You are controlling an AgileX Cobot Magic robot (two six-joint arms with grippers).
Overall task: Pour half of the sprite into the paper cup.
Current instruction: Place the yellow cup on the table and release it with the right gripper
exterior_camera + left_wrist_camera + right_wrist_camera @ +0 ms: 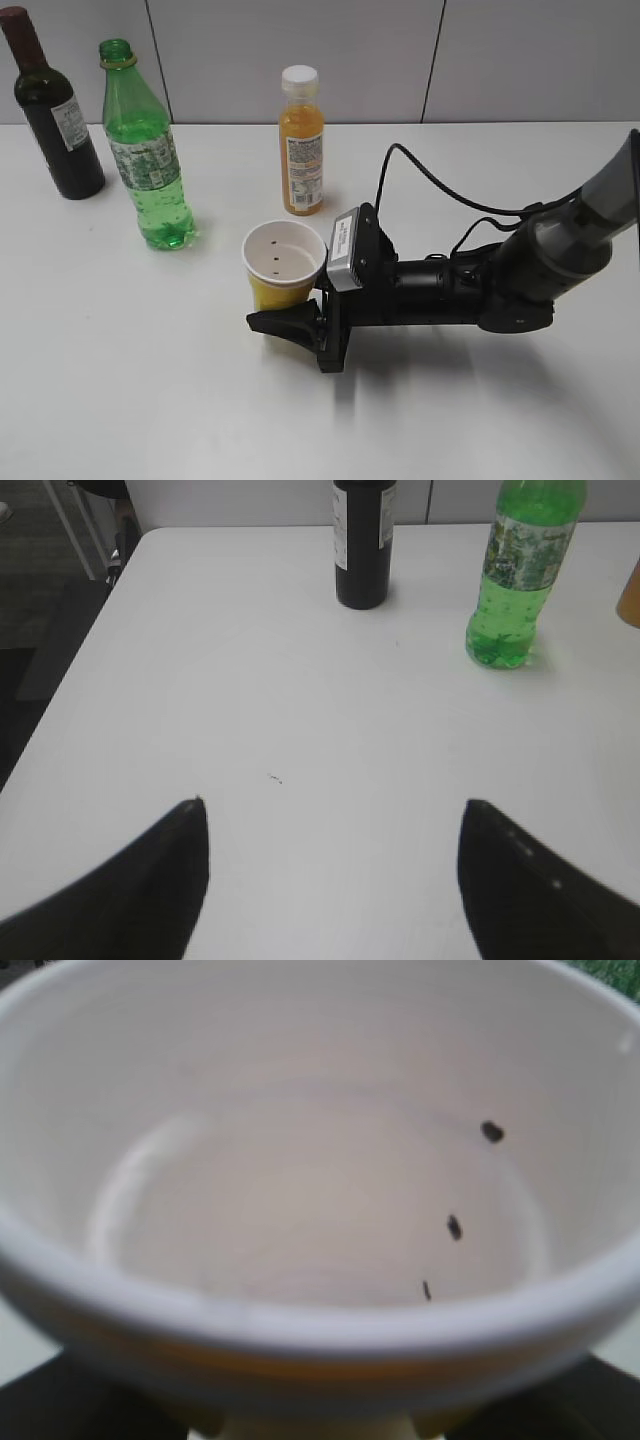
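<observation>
Three bottles stand at the back of the white table (100,380), the paper cup (283,262) held nearer the front.

Right gripper (300,310) lies low, its jaws closed around the yellow cup's lower wall; the cup is upright and empty, with three dark specks inside. The sprite (145,150), uncapped, stands between the dark wine bottle (52,110) and the orange juice bottle (301,140). Left gripper (335,880) hovers apart from everything, jaws spread wide, holding nothing.

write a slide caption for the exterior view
Right claw grips the empty yellow paper cup just above the white table, with the uncapped sprite standing untouched behind.
</observation>
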